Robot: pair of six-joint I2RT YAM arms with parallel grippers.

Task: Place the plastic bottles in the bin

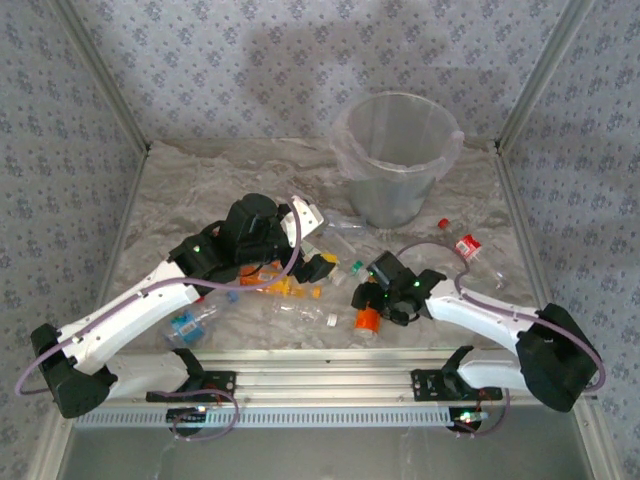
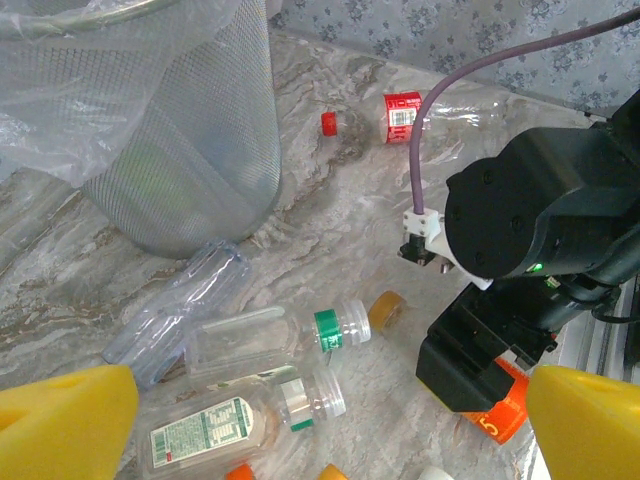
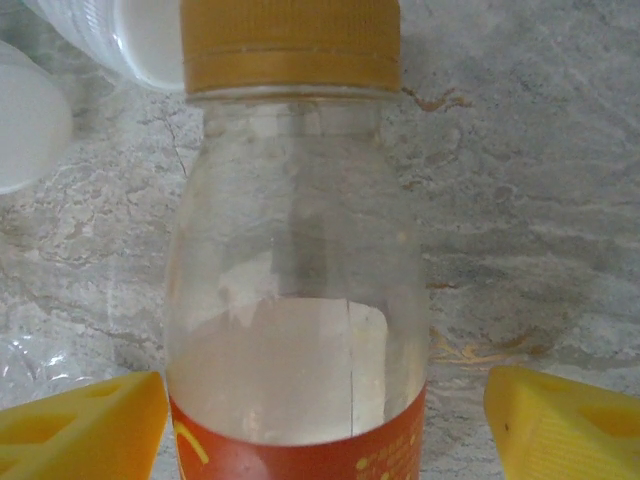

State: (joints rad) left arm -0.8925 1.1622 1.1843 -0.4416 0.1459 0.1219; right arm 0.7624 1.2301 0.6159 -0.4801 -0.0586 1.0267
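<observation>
Squarely between the right hand's (image 3: pixel 320 440) yellow fingers (image 3: pixel 80 425) lay a clear bottle (image 3: pixel 295 250) with an amber cap and an orange label, flat on the desk (image 3: pixel 520 150). The fingers stood spread either side of it, the left one almost at its wall, the right one a gap away. More bottles (image 1: pixel 300 310) lay scattered on the desk between the two arms, among them a green-capped bottle (image 2: pixel 270 340) and, apart to the right, a red-labelled bottle (image 1: pixel 468 245) with a red cap (image 1: pixel 443 222). Beyond them the bin (image 1: pixel 390 195) stood upright at the far middle of the desk, its liner folded over the rim. The left hand (image 2: pixel 325 430) hung spread wide above the pile.
</observation>
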